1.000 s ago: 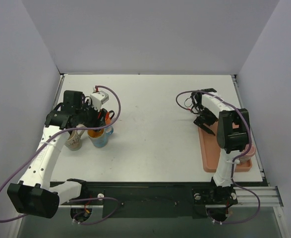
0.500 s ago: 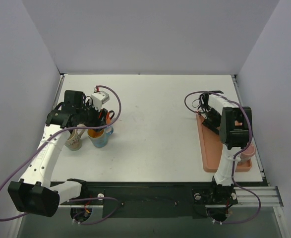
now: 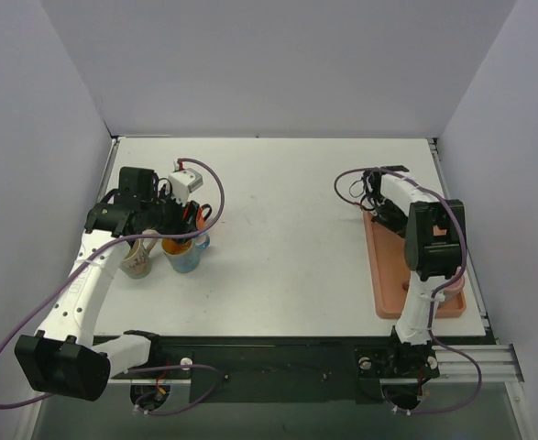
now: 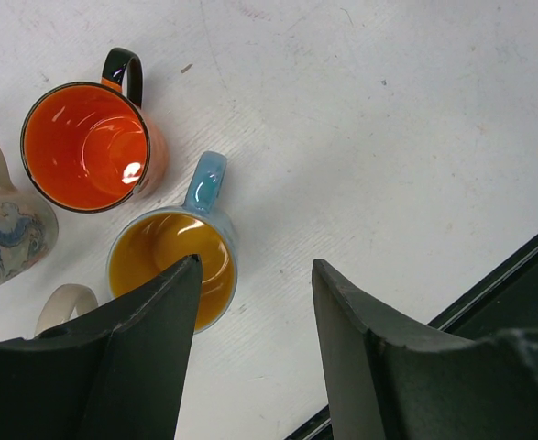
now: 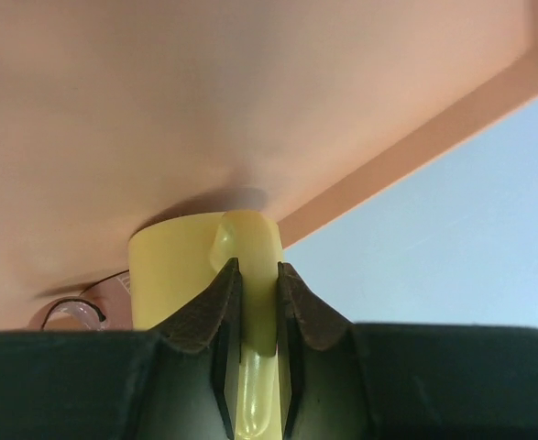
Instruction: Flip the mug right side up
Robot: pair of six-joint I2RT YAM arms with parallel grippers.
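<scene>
Between the fingers of the right pincer [image 5: 255,270] sits the handle [image 5: 250,367] of the yellow mug [image 5: 172,266]. The jaws are nearly closed, pinching that handle from both sides. The mug's body points away from the wrist toward the tray [image 5: 250,92], near the tray's raised edge. I cannot tell whether its far end touches the tray or hangs just above it, nor which end is the rim.

The step in hand looks like the turn itself, and a thin handle is a slippery lever. The pinch should be firm and the mug clear of the tray before the wrist rolls. The roll wants to be slow, so the body does not swing in the grip. The mug should go down on the flat of the tray, away from the edge, and the jaws should part only once its base sits level.

Across the desk [image 4: 388,137], the left pincer [image 4: 255,266] hangs partly open and empty above a blue mug [image 4: 168,252], beside an orange mug [image 4: 85,147].
</scene>
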